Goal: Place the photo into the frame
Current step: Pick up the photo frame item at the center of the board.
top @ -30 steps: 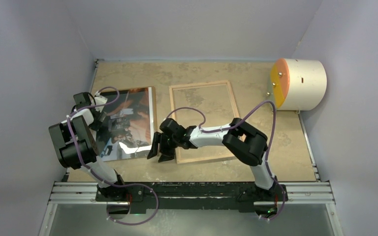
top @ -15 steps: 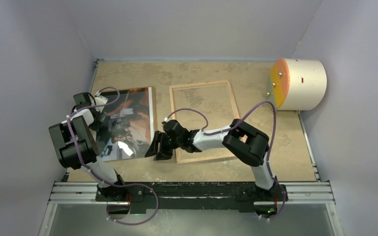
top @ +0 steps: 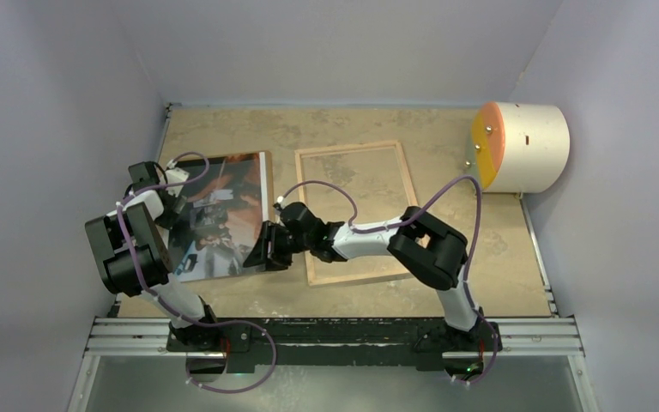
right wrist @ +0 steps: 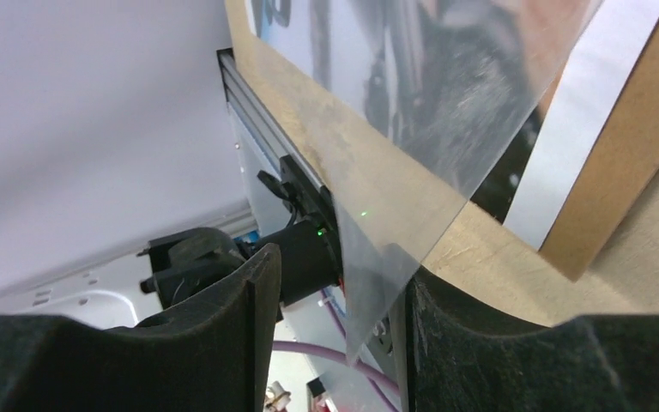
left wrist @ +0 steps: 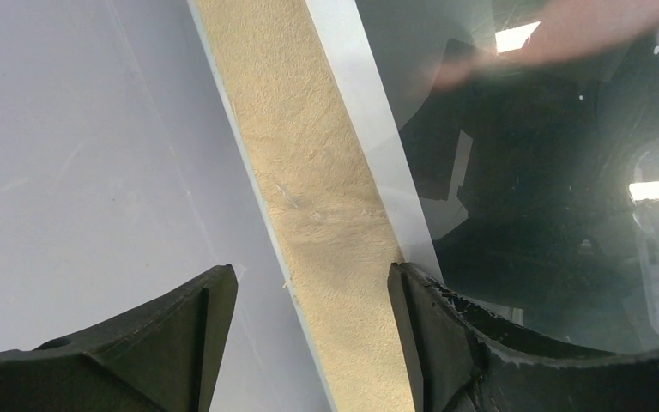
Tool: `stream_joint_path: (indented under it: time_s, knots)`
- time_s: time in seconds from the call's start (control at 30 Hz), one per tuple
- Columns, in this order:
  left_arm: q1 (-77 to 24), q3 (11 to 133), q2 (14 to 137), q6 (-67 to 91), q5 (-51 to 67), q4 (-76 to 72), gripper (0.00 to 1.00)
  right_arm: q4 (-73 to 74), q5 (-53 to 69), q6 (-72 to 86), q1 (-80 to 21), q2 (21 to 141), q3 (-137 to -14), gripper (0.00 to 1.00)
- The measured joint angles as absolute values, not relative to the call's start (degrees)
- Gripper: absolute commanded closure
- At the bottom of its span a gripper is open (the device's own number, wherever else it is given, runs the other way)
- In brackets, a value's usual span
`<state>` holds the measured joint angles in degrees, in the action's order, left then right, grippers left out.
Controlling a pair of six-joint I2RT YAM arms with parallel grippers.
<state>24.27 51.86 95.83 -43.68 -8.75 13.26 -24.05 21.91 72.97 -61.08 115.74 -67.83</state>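
The photo (top: 223, 215) lies picture up on a brown backing board (top: 265, 193) at the left of the table. The frame (top: 356, 210) lies beside it on the right, wood side up. My right gripper (top: 257, 255) is open at the photo's near right corner. In the right wrist view the lifted corner of the clear sheet over the photo (right wrist: 377, 283) stands between the open jaws of that gripper (right wrist: 339, 335), close to the right finger (right wrist: 480, 343), above the board (right wrist: 618, 154). My left gripper (left wrist: 313, 300) is open at the photo's left edge, its right finger (left wrist: 429, 335) on the white border (left wrist: 369, 129).
A white cylinder with an orange face (top: 523, 146) stands at the back right. Grey walls close in the left, back and right sides. An aluminium rail (top: 335, 330) runs along the near edge by the arm bases.
My right gripper has moved left from the frame's near left corner to the photo's near right corner, where the corner of the clear sheet over the photo is now between its jaws. The left arm has not moved.
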Motion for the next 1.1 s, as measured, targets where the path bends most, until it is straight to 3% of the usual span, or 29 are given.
stream_joint_path:
  time_s: [0.23, 0.53, 0.87, 1.1]
  knots:
    - [24.25, 52.05, 95.79, -43.68, -8.51, 14.06, 0.31, -19.84, 20.40, 70.63, -60.38, 118.89, -69.80, 0.59]
    - [24.23, 52.29, 95.79, -43.70, -8.25, 14.90, 0.31, -18.22, 17.39, 68.75, -58.67, 118.96, -69.80, 0.99]
    - [25.02, 57.69, 95.85, -43.22, -6.85, 23.75, 0.05, -14.87, 17.45, 63.11, -56.88, 116.90, -71.11, 1.00]
    - [23.73, 68.60, 95.39, -41.10, -3.03, 33.74, 0.02, -6.57, 16.60, 55.55, -48.29, 99.85, -69.58, 1.00]
